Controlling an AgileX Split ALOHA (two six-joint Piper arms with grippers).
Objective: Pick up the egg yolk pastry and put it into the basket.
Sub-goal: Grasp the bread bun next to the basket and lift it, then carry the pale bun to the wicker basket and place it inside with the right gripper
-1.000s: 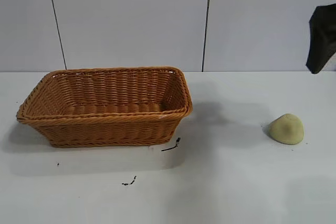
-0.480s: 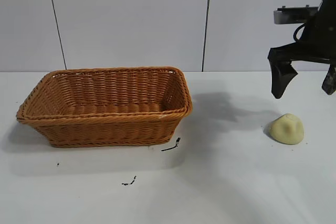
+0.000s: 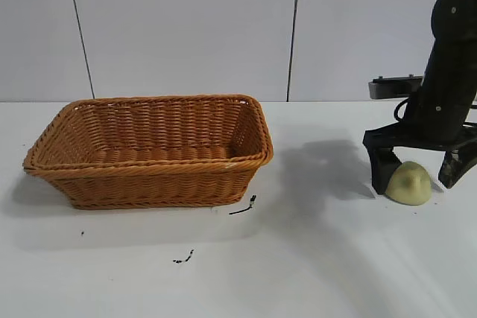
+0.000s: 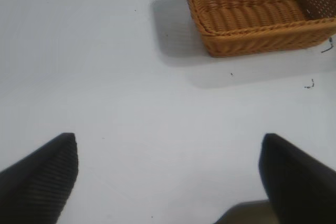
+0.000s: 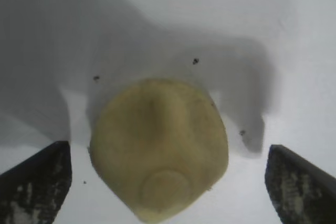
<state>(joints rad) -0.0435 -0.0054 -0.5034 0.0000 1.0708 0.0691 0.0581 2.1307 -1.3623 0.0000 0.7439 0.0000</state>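
Pastry: egg yolk pastry (image 3: 408, 183), pale yellow matte dome, on the table's (image 3: 320, 258) right side
Right gripper (image 3: 419, 171): fingers apart, straddling it, not touching
Basket (image 3: 149, 150): orange-brown wicker, well left
Left gripper (image 4: 168, 177): fingers apart over bare table

Woven wicker basket (image 3: 149, 150), matte smooth egg yolk pastry (image 3: 408, 183)
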